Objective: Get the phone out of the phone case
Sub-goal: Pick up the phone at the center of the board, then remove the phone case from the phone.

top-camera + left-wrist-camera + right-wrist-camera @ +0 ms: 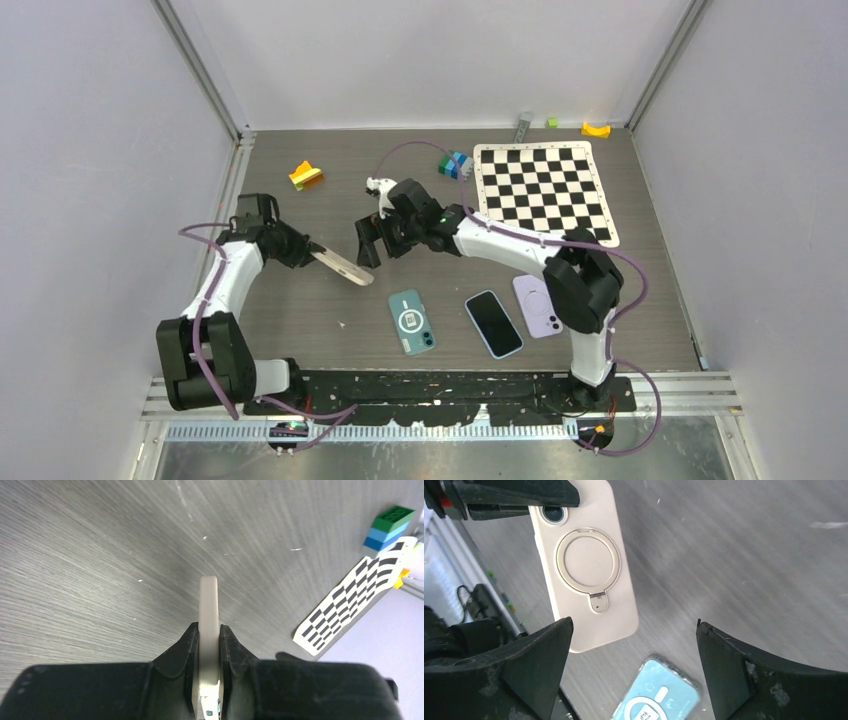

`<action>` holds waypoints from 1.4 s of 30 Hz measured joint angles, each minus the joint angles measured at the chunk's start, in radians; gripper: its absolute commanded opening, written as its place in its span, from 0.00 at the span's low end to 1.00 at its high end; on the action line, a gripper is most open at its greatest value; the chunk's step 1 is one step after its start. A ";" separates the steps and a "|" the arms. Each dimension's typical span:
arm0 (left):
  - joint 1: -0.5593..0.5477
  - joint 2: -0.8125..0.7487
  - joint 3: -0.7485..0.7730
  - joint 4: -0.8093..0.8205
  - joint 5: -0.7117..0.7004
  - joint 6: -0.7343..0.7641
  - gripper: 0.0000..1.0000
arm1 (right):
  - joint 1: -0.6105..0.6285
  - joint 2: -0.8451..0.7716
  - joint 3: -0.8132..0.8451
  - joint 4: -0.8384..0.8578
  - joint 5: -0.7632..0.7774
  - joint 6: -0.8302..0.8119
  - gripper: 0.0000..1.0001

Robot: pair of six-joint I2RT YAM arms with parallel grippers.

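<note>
Left gripper (305, 250) is clamped tight on the cream phone case (340, 265), well left of the checkerboard mat (543, 190) and nearer the arm bases than it. The pinch is on the camera end, fingers pressed flat on front and back. The case is held off the table, its free end pointing toward the mat side. The right wrist view shows the back of the case with a round ring stand, and a camera lens (553, 512) in the cutout, partly under the left finger. Phone itself otherwise hidden inside the case.

Right gripper (368, 240) is spread wide with nothing in it, at the free end of the case between case and mat. Jaws are not touching the case.

On the table, on the arm-base side of the mat: teal phone case (411, 321) back up, black phone (493, 323) screen up, and a lilac one (537, 305) back up, case or phone unclear. Left of the mat: blue-green blocks (458, 165) just beside it, orange-yellow block (306, 176) farther off.
</note>
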 measured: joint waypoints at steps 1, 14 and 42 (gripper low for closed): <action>0.000 -0.005 0.020 -0.016 -0.008 -0.002 0.00 | 0.007 -0.023 0.000 -0.005 0.040 -0.024 1.00; 0.000 -0.027 0.092 -0.154 -0.032 -0.034 0.00 | 0.312 -0.004 0.080 -0.040 0.498 -0.339 0.77; 0.084 -0.190 0.039 -0.113 0.085 0.050 1.00 | 0.142 -0.050 0.071 -0.135 0.416 -0.329 0.01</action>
